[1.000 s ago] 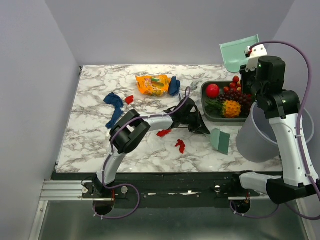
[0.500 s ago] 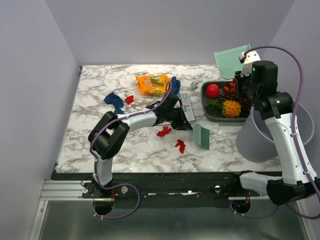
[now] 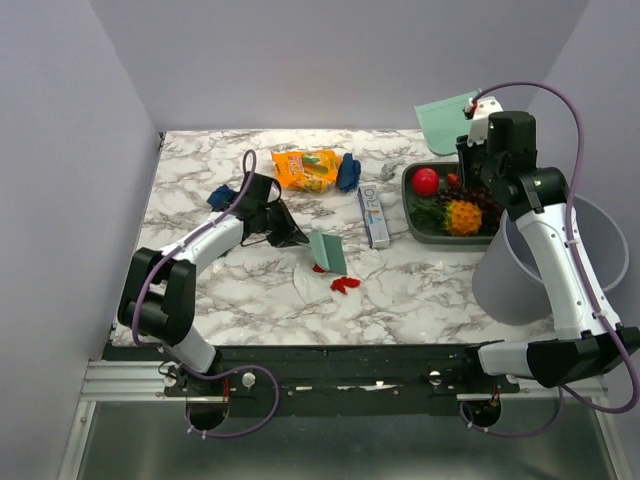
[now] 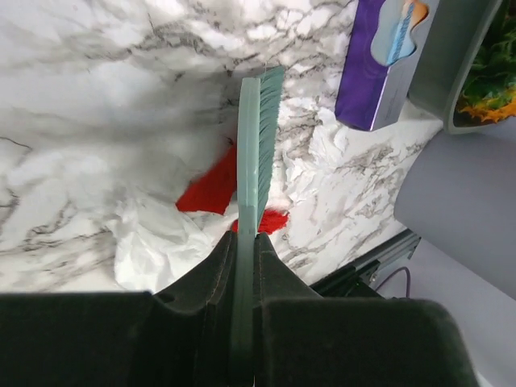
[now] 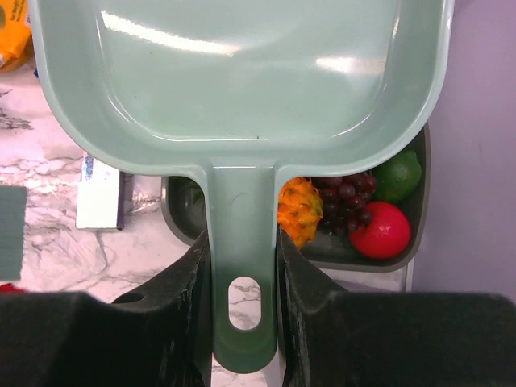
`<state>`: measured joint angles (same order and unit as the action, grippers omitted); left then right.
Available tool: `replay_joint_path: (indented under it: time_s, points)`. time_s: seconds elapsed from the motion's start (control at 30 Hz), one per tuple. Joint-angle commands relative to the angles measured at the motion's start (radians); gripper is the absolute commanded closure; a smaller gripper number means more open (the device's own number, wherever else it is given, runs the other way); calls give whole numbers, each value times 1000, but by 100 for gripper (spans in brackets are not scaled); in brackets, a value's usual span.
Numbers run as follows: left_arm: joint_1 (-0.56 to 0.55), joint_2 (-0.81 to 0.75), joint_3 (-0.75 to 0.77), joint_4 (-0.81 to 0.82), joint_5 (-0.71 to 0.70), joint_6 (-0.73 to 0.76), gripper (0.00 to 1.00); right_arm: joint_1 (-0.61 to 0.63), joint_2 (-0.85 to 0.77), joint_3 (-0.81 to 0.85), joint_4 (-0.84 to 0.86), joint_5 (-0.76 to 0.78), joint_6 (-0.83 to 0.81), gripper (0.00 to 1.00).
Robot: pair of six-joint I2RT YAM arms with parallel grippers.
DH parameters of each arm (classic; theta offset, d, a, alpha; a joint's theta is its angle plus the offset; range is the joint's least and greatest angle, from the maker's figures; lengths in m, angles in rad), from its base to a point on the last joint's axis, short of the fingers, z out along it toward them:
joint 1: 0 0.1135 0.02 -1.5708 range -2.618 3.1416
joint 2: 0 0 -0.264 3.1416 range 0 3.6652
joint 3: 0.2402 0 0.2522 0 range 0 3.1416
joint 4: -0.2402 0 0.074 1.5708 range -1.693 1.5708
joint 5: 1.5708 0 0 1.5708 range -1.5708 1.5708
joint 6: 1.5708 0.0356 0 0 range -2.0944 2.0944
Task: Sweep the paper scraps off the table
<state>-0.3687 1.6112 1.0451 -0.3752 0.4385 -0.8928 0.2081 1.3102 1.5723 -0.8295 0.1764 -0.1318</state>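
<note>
Left gripper [image 4: 242,266] clamped tight on a green hand brush [image 4: 256,161] over the marble table [image 3: 200,280]. Red paper scraps [image 3: 345,284] lie at the brush's six o'clock and blue paper scraps [image 3: 347,172] at its twelve. Right gripper [image 5: 244,274], jaws part-closed, grips a green dustpan [image 5: 242,81] by its handle.

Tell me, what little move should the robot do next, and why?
Probably lower the dustpan to the table near the red paper scraps. The right end effector holds it raised above the fruit tray, while the brush in the left end effector is right by the scraps with nothing to sweep them into.
</note>
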Motion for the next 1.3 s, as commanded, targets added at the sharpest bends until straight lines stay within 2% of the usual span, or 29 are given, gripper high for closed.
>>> replay_joint_path:
  time_s: [0.0,0.1,0.23,0.43,0.57,0.63,0.8,0.97,1.13,1.27]
  points:
    - [43,-46,-8,1,-69,141,100,-4,18,22,20,-83,-20,99]
    - [57,-65,36,56,-96,270,100,-1,1,-49,27,-126,-38,99]
    - [73,-103,127,67,-81,431,100,45,-23,-226,-9,-245,-202,99]
    - [88,-194,211,-4,-57,701,100,83,-48,-353,-109,-327,-434,99]
    - [86,-168,289,-114,-14,818,100,85,-77,-399,-203,-356,-534,99]
    - [85,-119,326,-160,15,856,100,85,-89,-454,-230,-310,-574,99]
    - [82,-13,492,-399,31,983,100,85,-123,-543,-315,-293,-646,99]
    - [76,44,599,-582,38,1083,100,93,-172,-646,-300,-275,-664,99]
    - [21,27,630,-663,57,1149,100,109,-186,-661,-249,-258,-637,99]
    - [-10,76,706,-802,98,1149,100,126,-158,-695,-244,-255,-654,99]
